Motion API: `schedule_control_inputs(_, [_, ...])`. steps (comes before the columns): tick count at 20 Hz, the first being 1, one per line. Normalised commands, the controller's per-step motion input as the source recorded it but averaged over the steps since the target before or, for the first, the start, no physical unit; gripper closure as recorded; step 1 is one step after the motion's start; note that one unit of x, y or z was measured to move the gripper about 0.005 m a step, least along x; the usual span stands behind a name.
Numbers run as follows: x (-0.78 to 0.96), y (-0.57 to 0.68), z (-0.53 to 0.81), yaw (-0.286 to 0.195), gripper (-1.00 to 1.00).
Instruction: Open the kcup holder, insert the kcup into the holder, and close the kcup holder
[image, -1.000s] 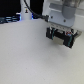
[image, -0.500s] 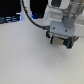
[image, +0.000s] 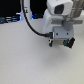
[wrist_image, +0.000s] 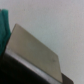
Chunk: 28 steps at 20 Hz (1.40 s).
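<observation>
In the exterior view my gripper (image: 62, 42) hangs low over the white table (image: 30, 62), under the white arm. Its dark fingers (image: 52, 41) point down. A small green speck (image: 66, 44) sits at the fingertips; it may be the kcup's top, but the picture is too blurred to tell. The kcup holder does not show clearly in this view. The blurred wrist view shows a flat tan panel (wrist_image: 35, 52) above a dark mass (wrist_image: 20, 75), and a teal patch (wrist_image: 4, 25) at the picture's edge. What these are is unclear.
A black cable (image: 32, 25) loops from the arm toward the exterior view's left. Dark objects (image: 7, 20) stand at the back on the exterior view's left.
The gripper has moved slightly down and toward the exterior view's right.
</observation>
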Motion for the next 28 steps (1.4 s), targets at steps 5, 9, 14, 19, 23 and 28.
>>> schedule_control_inputs(5, [-0.35,0.54,0.05,0.109,-1.00])
schedule_control_inputs(9, [-0.47,0.54,0.10,0.099,-1.00])
schedule_control_inputs(14, [-0.54,0.52,0.11,0.090,-1.00])
schedule_control_inputs(19, [-0.85,0.48,0.01,0.059,-1.00])
schedule_control_inputs(23, [-0.78,0.51,0.00,0.054,-1.00])
schedule_control_inputs(28, [-0.72,0.51,-0.04,0.069,-1.00])
